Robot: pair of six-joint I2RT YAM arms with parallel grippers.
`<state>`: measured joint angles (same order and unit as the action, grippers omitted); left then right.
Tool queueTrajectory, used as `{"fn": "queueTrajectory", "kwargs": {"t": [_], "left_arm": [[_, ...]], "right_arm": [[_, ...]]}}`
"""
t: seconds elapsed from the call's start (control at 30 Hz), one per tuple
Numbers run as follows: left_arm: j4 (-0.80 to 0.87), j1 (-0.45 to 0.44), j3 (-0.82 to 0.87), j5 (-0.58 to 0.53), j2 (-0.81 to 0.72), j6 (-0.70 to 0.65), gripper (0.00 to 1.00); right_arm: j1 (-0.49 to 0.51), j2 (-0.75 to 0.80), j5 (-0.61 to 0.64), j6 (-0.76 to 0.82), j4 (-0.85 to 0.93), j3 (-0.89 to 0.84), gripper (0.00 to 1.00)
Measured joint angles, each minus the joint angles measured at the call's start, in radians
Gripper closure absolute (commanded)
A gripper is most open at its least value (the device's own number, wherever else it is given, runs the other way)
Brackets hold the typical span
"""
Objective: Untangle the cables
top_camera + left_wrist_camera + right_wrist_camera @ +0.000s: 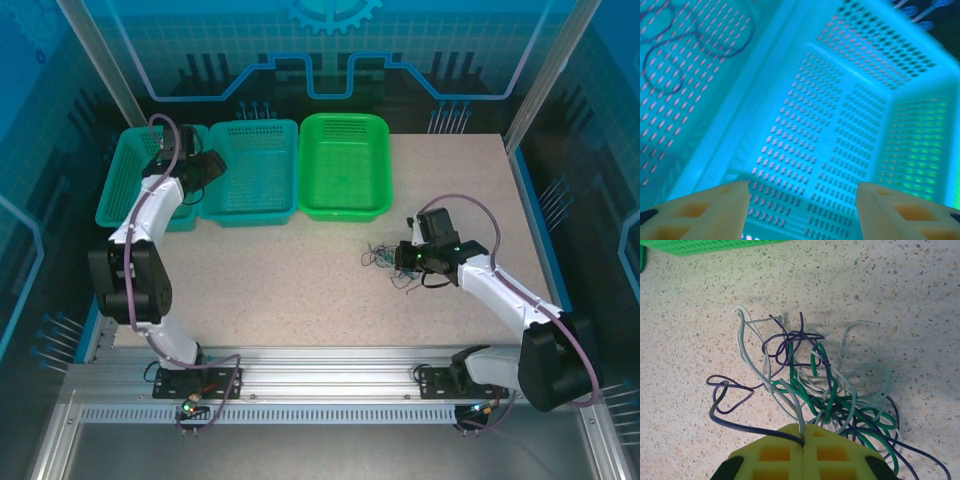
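Cables (384, 262) sit in one loose tangle on the speckled tabletop (300, 280), right of centre. They are off the near right corner of the green basket (345, 205), not touching it. Wrist view of the cables (825, 390): dark purple, green and whitish strands cross each other, and one dark loop is thrown out to the left. Right gripper (408, 258) is low at the tangle's right side. Up close the right gripper (804, 434) has its yellow fingers (775, 454) pressed together with no gap, pinching a whitish strand and a dark strand at the seam. The rest of the tangle lies on the tabletop. Left gripper (212, 168) is at the far left, above the two teal baskets near their shared rims. In the wrist view the left gripper (802, 197) has its pale fingers (715, 210) well apart with nothing between them, looking down into the middle teal basket (805, 125). The left teal basket (670, 130) beside it holds a dark looped cable (670, 55) lying on its floor. From above, the left teal basket (118, 190) is partly hidden by the left arm, and the middle teal basket (250, 175) is next to it.
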<state>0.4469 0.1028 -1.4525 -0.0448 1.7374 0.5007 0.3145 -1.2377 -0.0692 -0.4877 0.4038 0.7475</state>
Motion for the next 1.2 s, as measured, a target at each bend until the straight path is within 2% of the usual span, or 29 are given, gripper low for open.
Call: {"fn": "queueTrajectory", "kwargs": {"t": [0.3, 0.47, 0.57, 0.63, 0.7, 0.8, 1.0, 1.1, 1.2], "left_arm": [[-0.021, 0.055, -0.049, -0.026, 0.08, 0.044, 0.35], [-0.103, 0.026, 0.041, 0.063, -0.005, 0.077, 0.34], [-0.187, -0.093, 0.18, 0.15, -0.163, 0.101, 0.33], [-0.271, -0.204, 0.265, 0.235, -0.273, 0.095, 0.33], [-0.361, -0.325, 0.336, 0.337, -0.365, 0.062, 0.34], [-0.468, -0.455, 0.418, 0.438, -0.435, -0.048, 0.33], [-0.615, -0.666, 0.598, 0.542, -0.423, -0.385, 0.28], [-0.679, -0.732, 0.626, 0.584, -0.36, -0.514, 0.25], [-0.751, -0.766, 0.613, 0.608, -0.282, -0.578, 0.24]], "right_arm": [[0.002, -0.003, 0.002, -0.002, -0.002, 0.0, 1.0], [0.002, -0.001, 0.002, -0.018, -0.023, -0.003, 1.0], [0.003, 0.02, -0.002, -0.031, -0.039, -0.018, 1.0], [0.003, 0.039, -0.015, -0.032, -0.05, -0.025, 1.0], [0.003, 0.058, -0.037, -0.031, -0.063, -0.028, 1.0], [0.003, 0.08, -0.076, -0.025, -0.076, -0.028, 1.0], [0.004, 0.127, -0.204, 0.031, -0.082, -0.028, 1.0], [0.013, 0.146, -0.253, 0.065, -0.081, -0.025, 1.0], [0.04, 0.155, -0.284, 0.094, -0.079, -0.017, 1.0]]}}
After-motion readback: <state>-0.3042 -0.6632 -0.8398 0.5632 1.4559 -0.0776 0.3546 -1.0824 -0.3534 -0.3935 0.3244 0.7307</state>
